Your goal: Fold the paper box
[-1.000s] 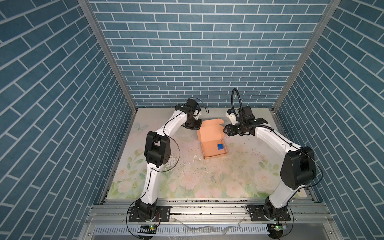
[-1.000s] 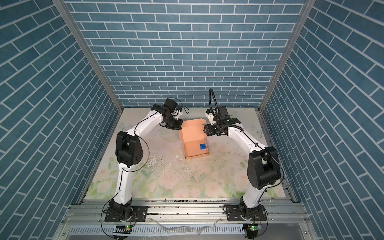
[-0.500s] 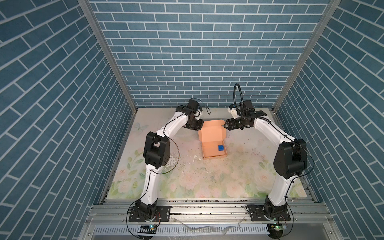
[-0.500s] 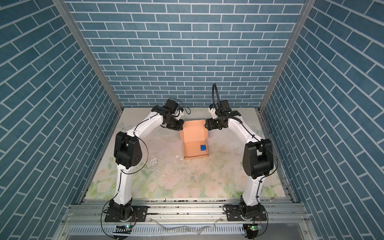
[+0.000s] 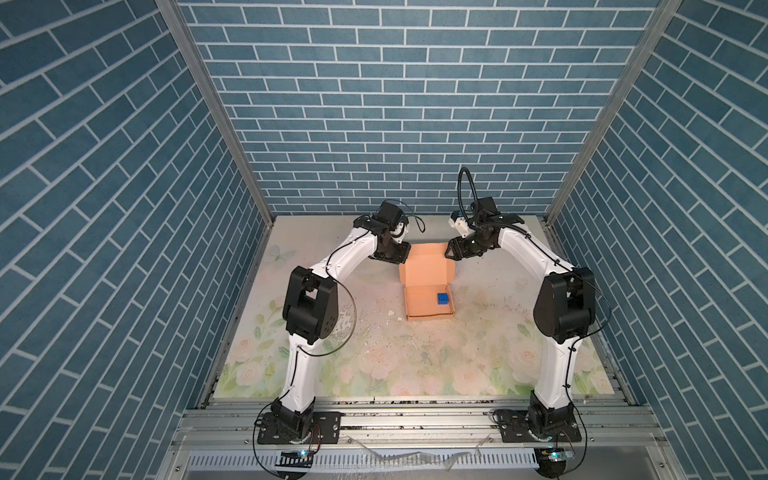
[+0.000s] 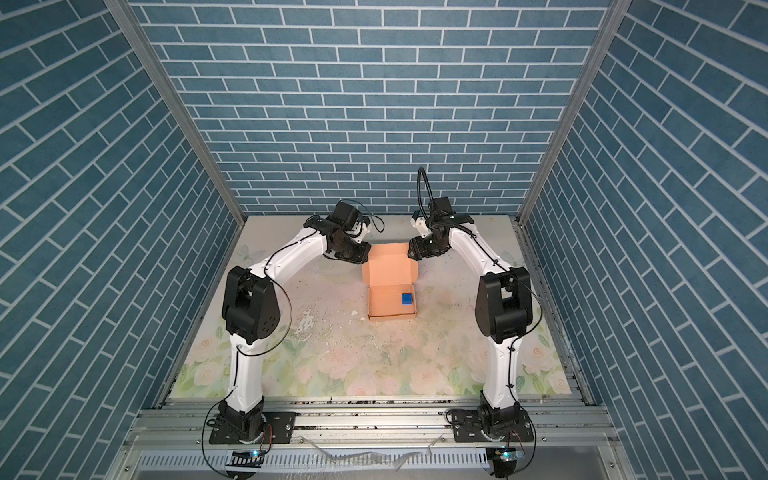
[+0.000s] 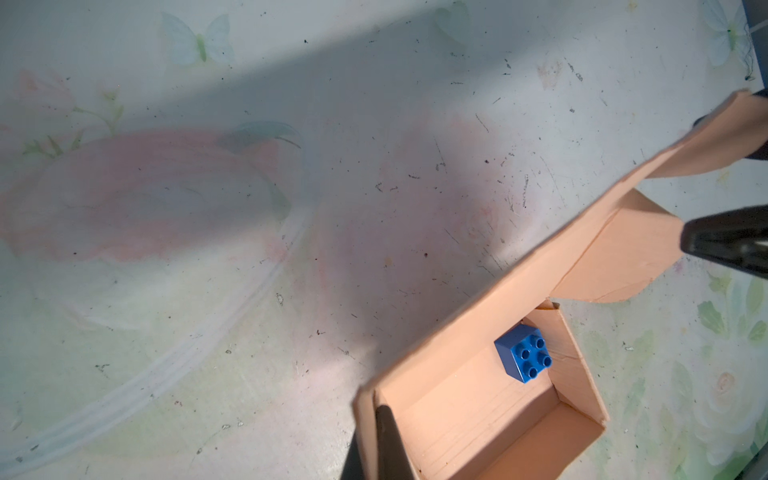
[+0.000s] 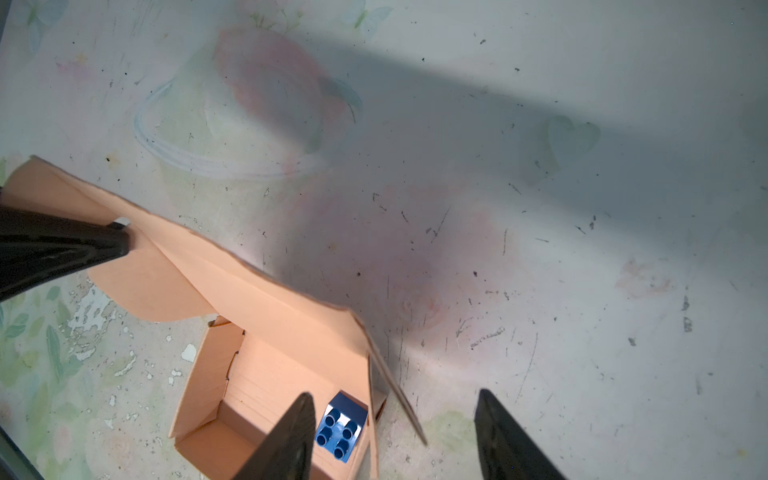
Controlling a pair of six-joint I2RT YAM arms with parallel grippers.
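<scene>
Cardboard of a peach-tan shade is seen in both top views: the paper box [image 5: 424, 301] [image 6: 386, 301] is set on the flowered table [image 5: 374, 357], toward 12 o'clock from its middle, with the tray open upward and the lid raised from the hinge on the tray's 12 o'clock side. A blue brick [image 5: 443, 298] [image 6: 407, 299] is lodged inside the tray by its 3 o'clock wall. The left gripper [image 5: 401, 259] [image 6: 360, 257] is placed at the lid's 10 o'clock corner and the right gripper [image 5: 451, 251] [image 6: 413, 252] at its 2 o'clock corner. In the left wrist view, a strip of the lid's side flap is pinched between the closed fingers [image 7: 386, 440] of the left gripper, so the paper box [image 7: 478, 399] is held there, and the blue brick [image 7: 524, 357] is shown in the tray's corner. In the right wrist view, the right gripper [image 8: 395, 395] is shown with its jaws well apart; the edge of the lid's side flap stands in the gap, clear of both fingers as far as can be seen, so nothing is gripped. The blue brick [image 8: 343, 428] is seen inside the tray, just beside one finger, and the left gripper [image 8: 122, 241] is closed on the opposite lid corner.
</scene>
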